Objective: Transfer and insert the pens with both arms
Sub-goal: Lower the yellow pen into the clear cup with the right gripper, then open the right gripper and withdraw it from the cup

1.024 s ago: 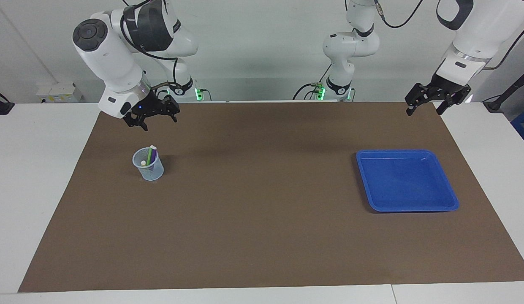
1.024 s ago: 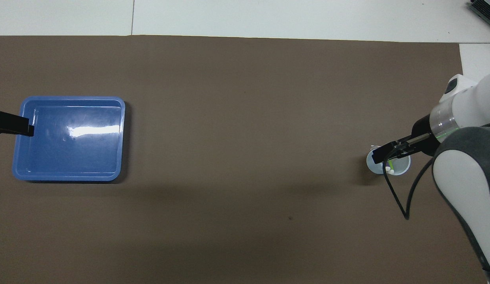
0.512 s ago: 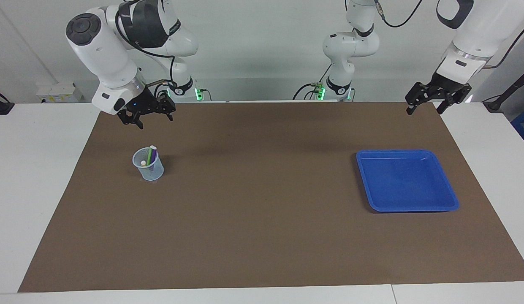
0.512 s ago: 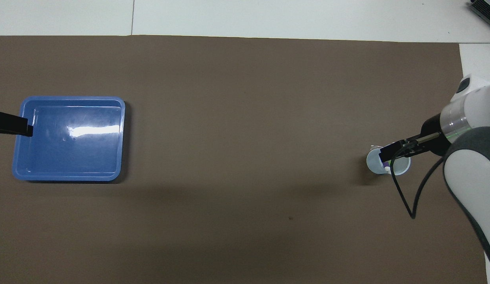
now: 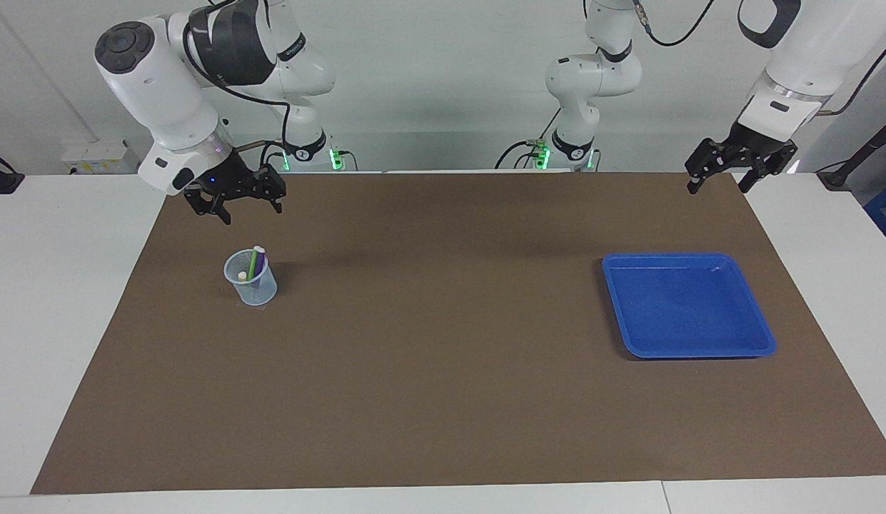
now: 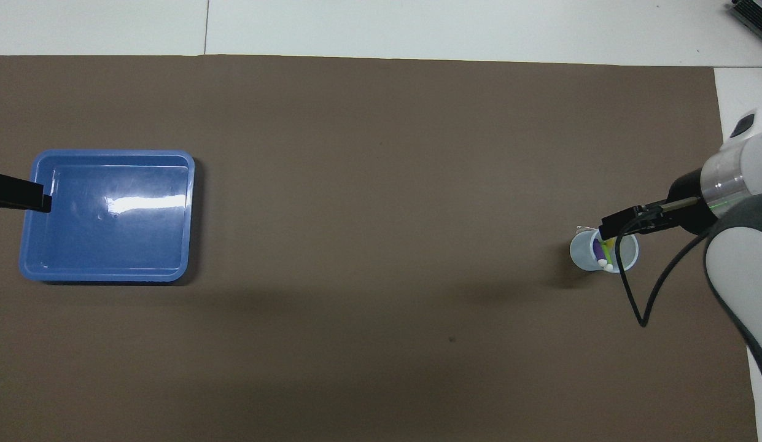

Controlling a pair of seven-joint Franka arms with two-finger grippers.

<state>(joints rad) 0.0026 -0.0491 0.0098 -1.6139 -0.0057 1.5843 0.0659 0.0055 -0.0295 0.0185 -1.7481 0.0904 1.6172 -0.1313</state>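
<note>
A clear plastic cup (image 5: 251,284) (image 6: 582,253) stands on the brown mat toward the right arm's end of the table. The pens stand in it: a green pen (image 5: 253,265) (image 6: 610,250) and a purple one (image 6: 599,248), and pale whitish ends (image 5: 242,275) (image 6: 604,264) show near the rim. My right gripper (image 5: 248,212) (image 6: 609,228) hangs open and empty over the mat beside the cup, well above its rim. My left gripper (image 5: 719,185) (image 6: 21,194) waits open and empty, raised over the mat's edge by the tray.
A shallow blue tray (image 5: 760,341) (image 6: 104,273) with nothing in it lies on the mat (image 5: 443,343) toward the left arm's end. White table surface borders the mat on three sides.
My right gripper has drawn away from above the cup toward the right arm's end of the table, uncovering the pens in the overhead view. The left gripper has barely moved.
</note>
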